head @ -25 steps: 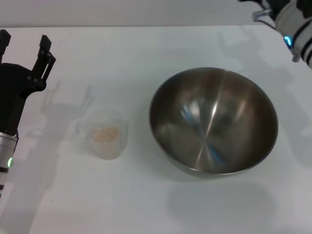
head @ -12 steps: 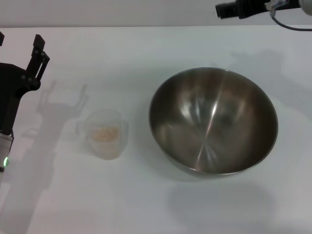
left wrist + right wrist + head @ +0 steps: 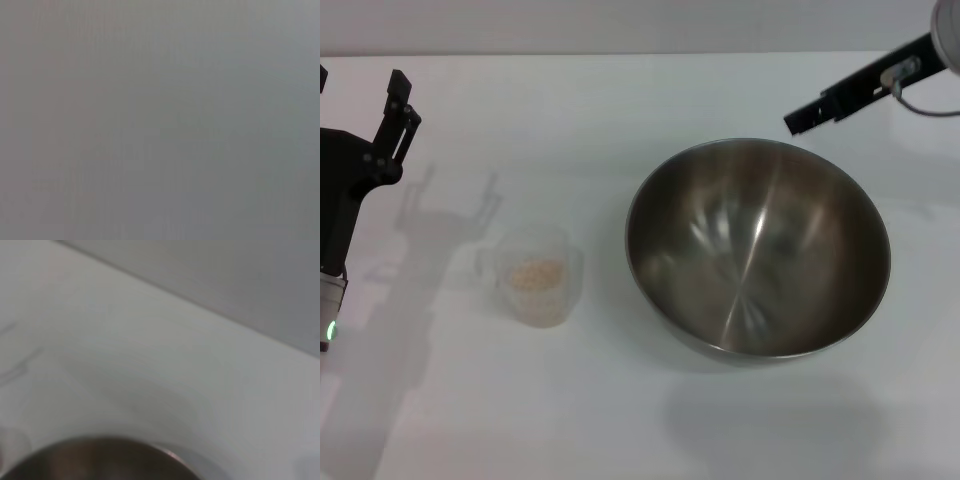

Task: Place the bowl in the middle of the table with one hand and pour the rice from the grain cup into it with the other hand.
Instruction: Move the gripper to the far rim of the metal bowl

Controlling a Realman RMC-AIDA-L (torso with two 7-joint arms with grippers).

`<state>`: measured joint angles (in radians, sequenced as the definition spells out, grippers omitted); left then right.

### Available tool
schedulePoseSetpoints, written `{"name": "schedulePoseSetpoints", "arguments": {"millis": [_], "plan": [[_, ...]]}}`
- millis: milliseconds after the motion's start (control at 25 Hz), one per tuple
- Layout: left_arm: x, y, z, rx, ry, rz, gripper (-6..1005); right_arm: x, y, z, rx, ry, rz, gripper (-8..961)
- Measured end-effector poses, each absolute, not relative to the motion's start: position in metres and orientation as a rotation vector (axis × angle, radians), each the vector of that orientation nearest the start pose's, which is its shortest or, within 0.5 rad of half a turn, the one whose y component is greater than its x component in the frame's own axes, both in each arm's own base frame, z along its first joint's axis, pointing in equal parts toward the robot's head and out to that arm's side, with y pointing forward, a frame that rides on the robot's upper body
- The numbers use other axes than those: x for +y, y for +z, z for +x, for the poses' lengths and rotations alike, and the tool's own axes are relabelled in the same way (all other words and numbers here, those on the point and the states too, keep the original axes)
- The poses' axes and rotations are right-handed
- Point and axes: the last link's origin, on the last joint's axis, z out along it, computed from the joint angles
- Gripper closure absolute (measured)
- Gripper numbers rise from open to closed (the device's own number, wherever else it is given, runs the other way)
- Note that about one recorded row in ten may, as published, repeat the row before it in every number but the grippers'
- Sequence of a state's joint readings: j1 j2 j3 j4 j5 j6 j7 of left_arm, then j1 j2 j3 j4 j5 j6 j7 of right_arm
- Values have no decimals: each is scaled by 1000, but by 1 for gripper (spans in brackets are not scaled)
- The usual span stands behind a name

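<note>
The steel bowl sits empty on the white table, right of the middle. Its rim also shows in the right wrist view. The frosted grain cup stands upright left of the bowl, with a little rice in it. My left gripper hangs open and empty at the far left, behind and to the left of the cup. My right gripper reaches in from the upper right, just behind the bowl's far rim and not touching it. The left wrist view shows only plain grey.
The table's far edge runs across the top of the head view. Bare tabletop lies in front of the cup and bowl and between them.
My right gripper has come down from the top edge of the view toward the bowl's far rim. My left gripper shifted slightly left, then held still. Bowl and cup have not moved.
</note>
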<state>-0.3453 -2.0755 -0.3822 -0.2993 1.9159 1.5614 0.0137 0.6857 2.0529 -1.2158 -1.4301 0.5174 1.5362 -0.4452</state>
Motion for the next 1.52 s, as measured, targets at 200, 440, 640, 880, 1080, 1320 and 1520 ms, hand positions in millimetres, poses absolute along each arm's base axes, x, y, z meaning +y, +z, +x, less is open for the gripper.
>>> {"name": "schedulePoseSetpoints", "arguments": {"millis": [200, 440, 640, 880, 1080, 1320, 1520], "plan": [[281, -17, -285, -282, -940, -1528, 204, 392, 40, 162, 1009, -312, -2432, 278], [282, -16, -285, -282, -940, -1521, 206, 392, 27, 180, 1030, -375, -2458, 278], [283, -17, -285, -282, -940, -1522, 207, 393, 17, 191, 1037, -392, -2472, 279], [283, -17, -284, -283, -941, -1524, 209, 392, 8, 202, 1047, -405, -2487, 325], [283, -17, -284, -283, -942, -1524, 210, 394, 8, 204, 1050, -389, -2487, 442], [284, -18, -283, -284, -945, -1524, 212, 393, 8, 204, 1032, -394, -2503, 676], [285, -18, -282, -284, -949, -1523, 213, 394, 10, 204, 1023, -392, -2504, 859]]}}
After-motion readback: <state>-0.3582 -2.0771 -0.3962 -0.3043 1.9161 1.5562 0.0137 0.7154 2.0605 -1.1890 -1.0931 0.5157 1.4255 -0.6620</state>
